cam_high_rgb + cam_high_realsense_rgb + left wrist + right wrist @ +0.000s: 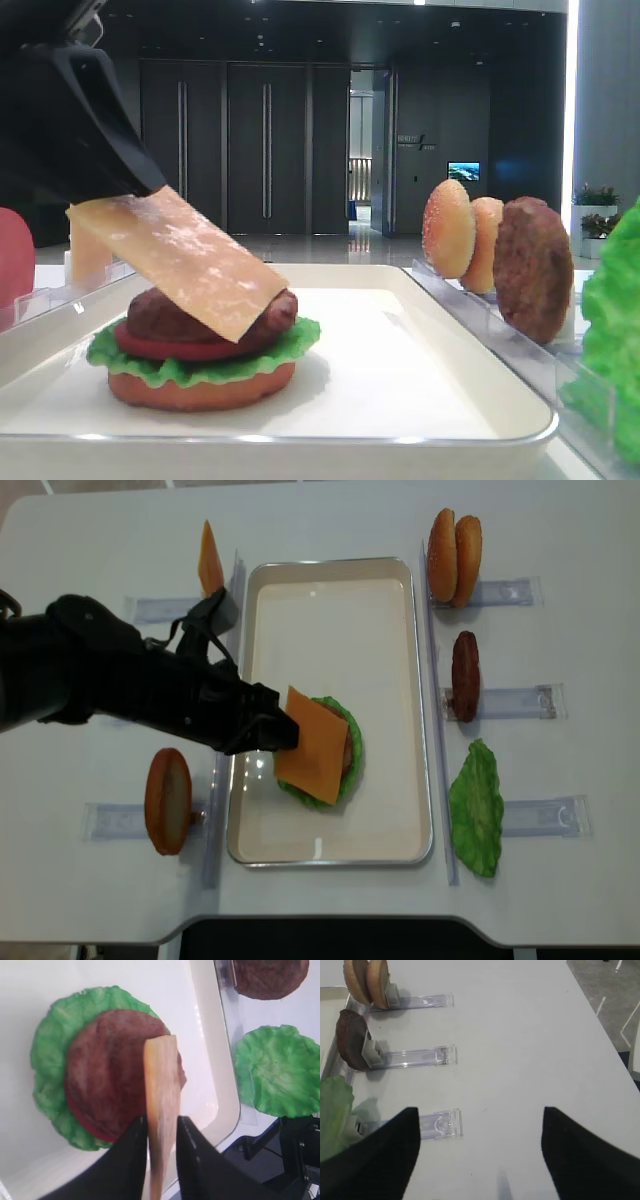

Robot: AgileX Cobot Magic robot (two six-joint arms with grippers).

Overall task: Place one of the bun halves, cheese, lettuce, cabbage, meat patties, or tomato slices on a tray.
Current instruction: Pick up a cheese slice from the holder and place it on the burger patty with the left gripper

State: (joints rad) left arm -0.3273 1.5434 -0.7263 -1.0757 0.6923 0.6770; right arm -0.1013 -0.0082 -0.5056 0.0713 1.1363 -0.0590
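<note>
White counter (330, 520), tray (400, 680) centred, left hand (161, 1132) pinching tilted cheese (312, 745) over patty (107, 1067) stack, right hand (479, 1152) open at three o'clock.

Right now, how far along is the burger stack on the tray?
Done: a bottom bun, lettuce, a tomato slice and a meat patty are stacked on the tray.
In hand: the left gripper pinches the cheese slice by one edge, tilted, its lower corner on the patty.
Left: let the cheese go so it lies flat. The right gripper is over bare table.
</note>
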